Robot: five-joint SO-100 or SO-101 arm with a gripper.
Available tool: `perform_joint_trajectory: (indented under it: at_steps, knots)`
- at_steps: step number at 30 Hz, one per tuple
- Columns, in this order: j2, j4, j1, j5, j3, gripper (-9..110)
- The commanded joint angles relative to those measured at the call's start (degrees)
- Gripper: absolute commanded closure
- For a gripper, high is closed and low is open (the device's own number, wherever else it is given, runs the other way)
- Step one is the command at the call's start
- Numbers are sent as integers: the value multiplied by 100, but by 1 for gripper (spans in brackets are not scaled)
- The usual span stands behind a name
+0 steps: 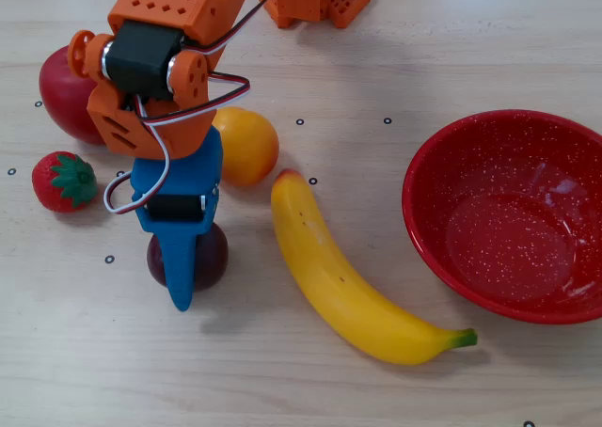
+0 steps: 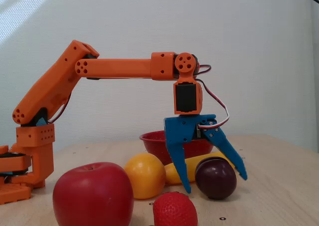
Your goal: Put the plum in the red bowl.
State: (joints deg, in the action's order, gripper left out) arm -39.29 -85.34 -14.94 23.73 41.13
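The dark purple plum (image 1: pixel 214 253) lies on the wooden table to the left of the banana. My blue gripper (image 1: pixel 182 262) points down over it, open, with one finger on each side. In the side fixed view the gripper (image 2: pixel 216 183) straddles the plum (image 2: pixel 215 176), which rests on the table, and both fingertips reach down near the tabletop. The red speckled bowl (image 1: pixel 419 178) stands empty at the right. In the side view the bowl (image 2: pixel 154 139) shows behind the gripper.
A yellow banana (image 1: pixel 348 276) lies between the plum and the bowl. An orange (image 1: pixel 246 145) sits just to the right of the gripper, a red apple (image 1: pixel 66 93) at the far left, and a strawberry (image 1: pixel 64 181) below it. The arm's base (image 2: pixel 30 156) is at the top.
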Motion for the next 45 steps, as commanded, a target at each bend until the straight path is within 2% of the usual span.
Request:
perform_joint_trajectory:
  at_steps: [1,11,15,26,33,45]
  knots:
    - [-281,149,141,149,-413,62]
    - [-272,88,132,246,-413,84]
    - [-316,18,132,290,-413,101]
    - [-1081,-1406,35,-79,-782,101]
    - [-2030,-1723,105,-378,-835,101]
    - [-3630,-1767,1301,-1055,-835,101]
